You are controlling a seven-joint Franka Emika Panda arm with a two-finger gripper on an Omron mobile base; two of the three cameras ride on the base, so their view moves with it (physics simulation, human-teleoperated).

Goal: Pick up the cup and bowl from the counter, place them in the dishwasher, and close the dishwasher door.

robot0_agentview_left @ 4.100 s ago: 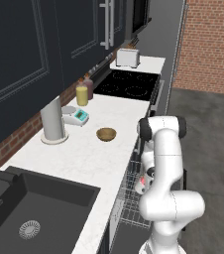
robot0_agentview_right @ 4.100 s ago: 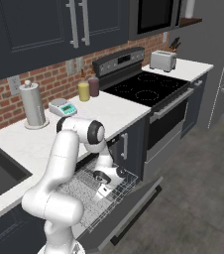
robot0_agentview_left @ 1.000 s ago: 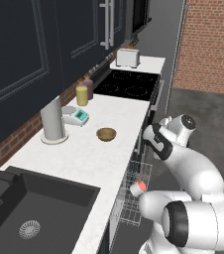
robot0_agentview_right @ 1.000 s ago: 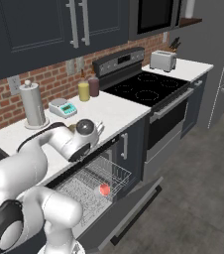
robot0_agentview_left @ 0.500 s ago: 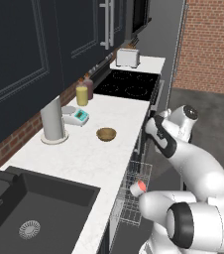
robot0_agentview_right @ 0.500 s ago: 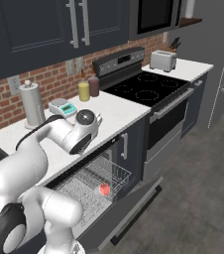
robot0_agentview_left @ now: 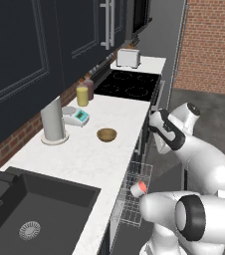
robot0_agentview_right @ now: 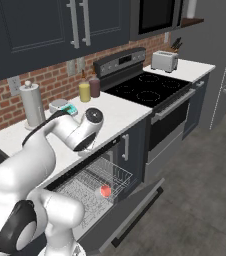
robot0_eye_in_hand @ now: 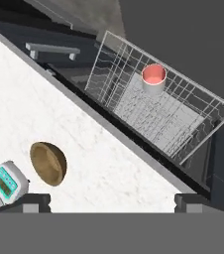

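The tan bowl (robot0_agentview_left: 106, 134) (robot0_eye_in_hand: 48, 162) sits upright on the white counter (robot0_agentview_left: 84, 159) (robot0_eye_in_hand: 59, 109), a little in from its front edge. The pale cup (robot0_agentview_left: 138, 188) (robot0_agentview_right: 105, 190) (robot0_eye_in_hand: 153, 78) with its salmon-red inside rests in the pulled-out wire rack (robot0_agentview_right: 92, 190) (robot0_eye_in_hand: 163, 111) of the dishwasher. The dishwasher door (robot0_agentview_right: 135, 212) hangs open, folded down. My gripper (robot0_eye_in_hand: 112, 202) is open and empty, high over the counter's front edge, looking down between bowl and rack; the bowl lies toward its left finger (robot0_eye_in_hand: 34, 201).
A tall grey cylinder (robot0_agentview_left: 53, 122), a small scale (robot0_agentview_left: 78, 116) (robot0_eye_in_hand: 6, 182) and two jars (robot0_agentview_left: 82, 94) stand behind the bowl. The black sink (robot0_agentview_left: 30, 214) is nearer, the cooktop (robot0_agentview_left: 129, 84) and toaster (robot0_agentview_left: 128, 58) farther. A cabinet handle (robot0_eye_in_hand: 52, 48) flanks the rack.
Four seconds ago the hand was down at the rack beside the cup; it has since lifted away, leaving the cup there. Over the last second the wrist rose and turned toward the counter.
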